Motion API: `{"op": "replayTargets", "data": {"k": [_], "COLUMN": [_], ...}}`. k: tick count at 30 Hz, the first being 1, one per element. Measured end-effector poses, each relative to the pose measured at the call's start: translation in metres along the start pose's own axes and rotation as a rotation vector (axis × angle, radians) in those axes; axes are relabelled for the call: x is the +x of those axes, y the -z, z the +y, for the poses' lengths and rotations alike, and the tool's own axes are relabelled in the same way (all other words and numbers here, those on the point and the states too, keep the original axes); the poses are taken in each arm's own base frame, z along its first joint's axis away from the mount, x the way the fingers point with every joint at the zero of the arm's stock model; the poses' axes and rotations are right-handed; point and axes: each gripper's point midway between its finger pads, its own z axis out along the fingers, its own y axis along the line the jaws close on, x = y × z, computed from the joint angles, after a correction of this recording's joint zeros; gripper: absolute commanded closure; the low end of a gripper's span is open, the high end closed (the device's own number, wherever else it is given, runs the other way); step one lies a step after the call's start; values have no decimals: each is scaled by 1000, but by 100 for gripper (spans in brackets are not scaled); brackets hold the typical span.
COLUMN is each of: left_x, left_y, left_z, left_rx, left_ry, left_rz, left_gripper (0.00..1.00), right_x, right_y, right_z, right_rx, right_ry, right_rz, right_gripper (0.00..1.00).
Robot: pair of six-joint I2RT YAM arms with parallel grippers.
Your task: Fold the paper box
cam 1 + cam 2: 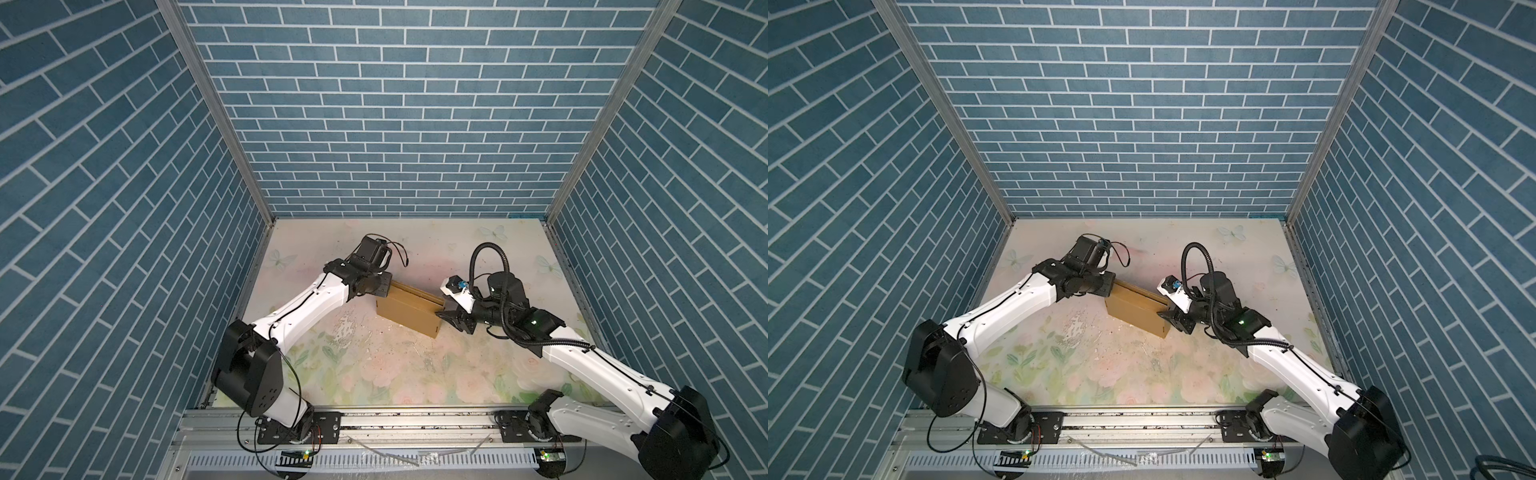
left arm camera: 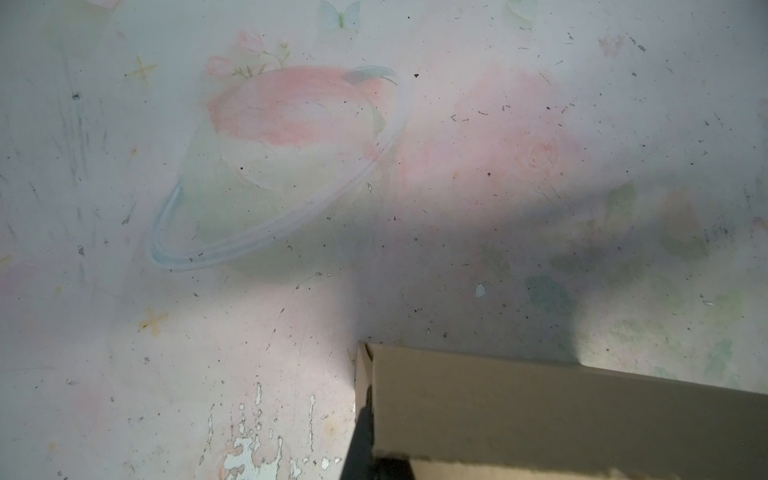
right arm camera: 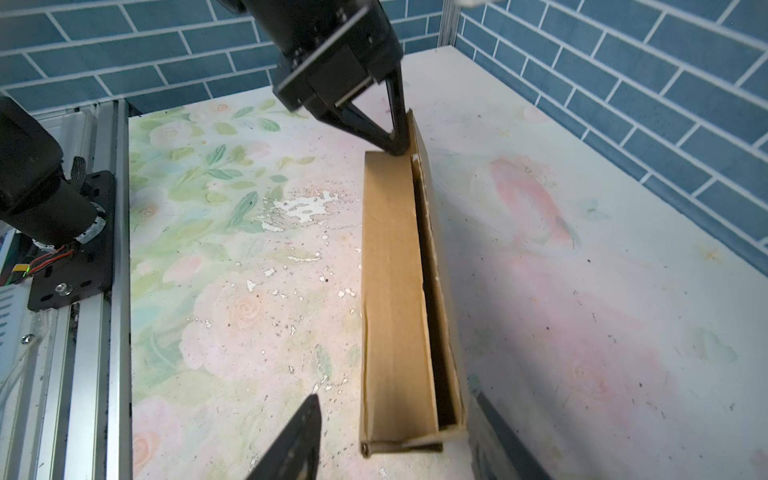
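At 6 o'clock in both top views, nearest the camera, an aluminium rail (image 1: 415, 419) carries the bases of both arms. Beyond it lies the flower-printed table (image 1: 374, 374), with a chipped white patch (image 1: 345, 332) in its print.

The paper box (image 1: 409, 309) (image 1: 1136, 309) sits about mid-table, just past that patch. It is plain brown cardboard folded into a slim, long shape. It stands on the table with its length running from 4 o'clock to 10 o'clock. The right wrist view shows its upper side (image 3: 390, 291). There is a narrow flat face, a dark slot beside it, and a taller panel on the far side of the slot. A small flap crosses the end closest to that camera.

The right claw (image 1: 444, 318) is at the box's 4 o'clock end, jaws spread apart with that end between them. One finger (image 3: 299, 436) stands clear of the cardboard. The other is just beside the taller panel, and I cannot tell whether it touches.

The left claw (image 3: 395, 145) is at the 10 o'clock end, with its fingers drawn together to a point against the box's corner. Whether cardboard is pinched between them cannot be told. In the left wrist view a dark finger (image 2: 361, 449) lies along the box's end edge (image 2: 540, 415).

At 12 o'clock, behind everything, rises the blue brick-patterned wall (image 1: 395, 124).
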Motion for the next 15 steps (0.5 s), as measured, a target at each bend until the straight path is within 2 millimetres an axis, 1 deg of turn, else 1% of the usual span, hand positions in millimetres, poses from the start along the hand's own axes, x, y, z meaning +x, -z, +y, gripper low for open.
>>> {"op": "replayTargets", "data": {"k": [2,5,10,15], "left_x": [0,0,0,2], "left_y": [0,0,0,1], "left_z": [0,0,0,0], "left_rx": [0,0,0,3], "left_ry": [0,0,0,0], "left_rz": [0,0,0,1], "left_gripper": [100,100,100,100], "right_x": [-8,-12,-8,-8], "right_y": [1,0,-1,0], "right_z": [3,6,5,-3], "right_rx": [-7,-9,20,83], "right_ry": [16,32,55,93], "right_rz": [-11,-10,19,50], "right_gripper": [43,42,42,42]}}
